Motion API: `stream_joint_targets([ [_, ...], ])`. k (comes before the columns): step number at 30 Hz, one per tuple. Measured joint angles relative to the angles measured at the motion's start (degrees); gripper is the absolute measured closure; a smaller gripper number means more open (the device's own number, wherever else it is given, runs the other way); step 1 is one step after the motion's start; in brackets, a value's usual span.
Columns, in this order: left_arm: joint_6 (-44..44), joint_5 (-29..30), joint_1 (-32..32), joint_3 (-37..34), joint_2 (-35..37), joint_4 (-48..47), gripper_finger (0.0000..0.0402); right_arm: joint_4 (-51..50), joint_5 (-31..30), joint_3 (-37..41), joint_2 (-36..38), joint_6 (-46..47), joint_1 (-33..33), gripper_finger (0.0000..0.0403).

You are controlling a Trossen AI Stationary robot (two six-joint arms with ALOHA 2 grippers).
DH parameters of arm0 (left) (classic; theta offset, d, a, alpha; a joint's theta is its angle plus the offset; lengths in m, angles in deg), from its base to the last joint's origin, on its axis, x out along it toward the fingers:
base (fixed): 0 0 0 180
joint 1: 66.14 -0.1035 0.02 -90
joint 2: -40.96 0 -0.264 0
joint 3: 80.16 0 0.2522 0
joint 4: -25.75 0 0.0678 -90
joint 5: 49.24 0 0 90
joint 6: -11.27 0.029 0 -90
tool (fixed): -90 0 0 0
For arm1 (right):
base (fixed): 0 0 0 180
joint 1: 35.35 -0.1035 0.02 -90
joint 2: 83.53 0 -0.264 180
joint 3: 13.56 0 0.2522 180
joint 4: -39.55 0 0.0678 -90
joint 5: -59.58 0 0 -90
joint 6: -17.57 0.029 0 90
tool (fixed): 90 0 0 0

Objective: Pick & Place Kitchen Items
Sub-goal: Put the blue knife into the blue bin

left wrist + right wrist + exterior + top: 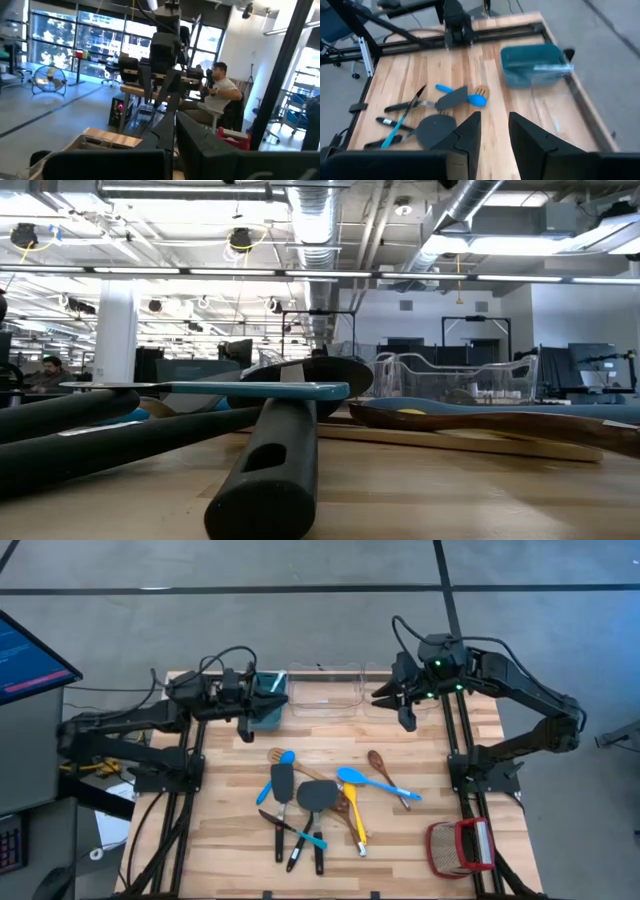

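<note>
From above, I see my left end effector (pixel 243 727) closed and empty beside the teal bin (pixel 268 700), my right end effector (pixel 405 712) partly open, empty, over the clear containers (pixel 325 688). The utensils (pixel 315 802) lie heaped mid-bench (pixel 220 830). At bench level, a black handle (pixel 268 470) fills the foreground. My right wrist camera shows a blue spoon (pixel 465 96) across a black spatula (pixel 451 98).

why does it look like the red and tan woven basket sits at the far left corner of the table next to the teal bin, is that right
Not quite. The teal bin is at the far left, but the red-and-tan woven basket sits apart from it, at the near right corner of the table. The high view shows this.
</note>
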Motion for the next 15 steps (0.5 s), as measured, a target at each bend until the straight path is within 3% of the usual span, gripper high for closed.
stream_joint_targets([
  [5,0.01,0.0,1.19,1.81,-3.63,-0.55,0.0399,-3.72,-0.52,0.04,4.1,0.95,-0.26,0.0338],
  [15,0.66,0.0,2.74,5.4,-7.35,-1.43,0.0399,-1.71,-0.45,0.02,17.34,-0.63,-0.74,0.0392],
])
